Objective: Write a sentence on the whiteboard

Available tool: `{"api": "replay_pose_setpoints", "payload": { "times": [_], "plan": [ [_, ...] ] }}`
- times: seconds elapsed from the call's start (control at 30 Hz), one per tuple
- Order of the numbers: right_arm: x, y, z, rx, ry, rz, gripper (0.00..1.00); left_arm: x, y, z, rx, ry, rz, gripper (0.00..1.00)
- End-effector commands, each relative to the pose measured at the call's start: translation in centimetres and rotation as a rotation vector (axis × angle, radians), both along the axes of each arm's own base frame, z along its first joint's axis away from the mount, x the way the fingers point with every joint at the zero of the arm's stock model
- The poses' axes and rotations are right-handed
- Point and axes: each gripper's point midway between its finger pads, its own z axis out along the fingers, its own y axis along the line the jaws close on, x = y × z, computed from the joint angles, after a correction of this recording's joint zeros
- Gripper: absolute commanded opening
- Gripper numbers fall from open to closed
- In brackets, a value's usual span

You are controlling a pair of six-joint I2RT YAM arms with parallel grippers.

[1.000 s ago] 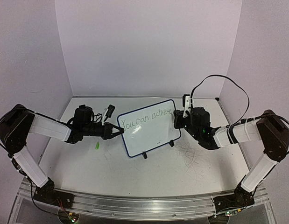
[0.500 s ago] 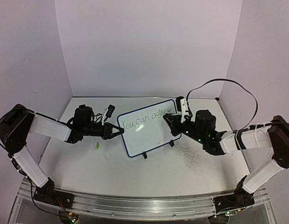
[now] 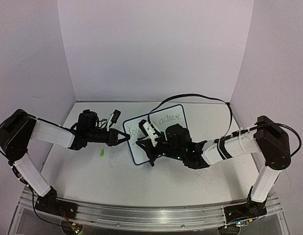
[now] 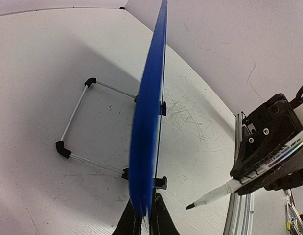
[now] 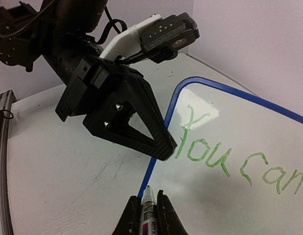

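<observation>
now | left gripper [image 4: 146, 215]: pinched shut on the left rim of the whiteboard [image 5: 249, 205], likely to steady it where it stands on the table [image 3: 117, 176] | right gripper [image 5: 147, 205]: clamped on marker [image 5: 149, 220], tip low beside the left rim under "you", seemingly placed to begin a second line | sentence [image 5: 224, 161]: top line in green on the board, no lower line visible

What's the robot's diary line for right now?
left gripper: shut on whiteboard rim | right gripper: shut on marker | marker tip: under "You", contact unclear | green words: "You can achieve"
</observation>
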Motion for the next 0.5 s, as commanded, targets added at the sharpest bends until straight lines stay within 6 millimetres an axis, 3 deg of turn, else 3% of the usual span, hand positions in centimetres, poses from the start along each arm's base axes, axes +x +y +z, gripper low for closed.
{"api": "replay_pose_setpoints", "payload": {
  "times": [0.0,0.17,0.47],
  "plan": [
    [0.8,1.3,0.8,-0.017,-0.053,-0.021,0.0,1.3,0.5,-2.0,0.083,0.006,0.052,0.0],
    [2.3,1.0,0.4,-0.033,-0.058,-0.104,0.0,1.2,0.5,-2.0,0.083,0.005,0.051,0.0],
    [2.6,0.8,-0.9,-0.06,-0.038,-0.13,0.0,1.2,0.5,-2.0,0.084,0.002,0.049,0.0]
  ]
}}
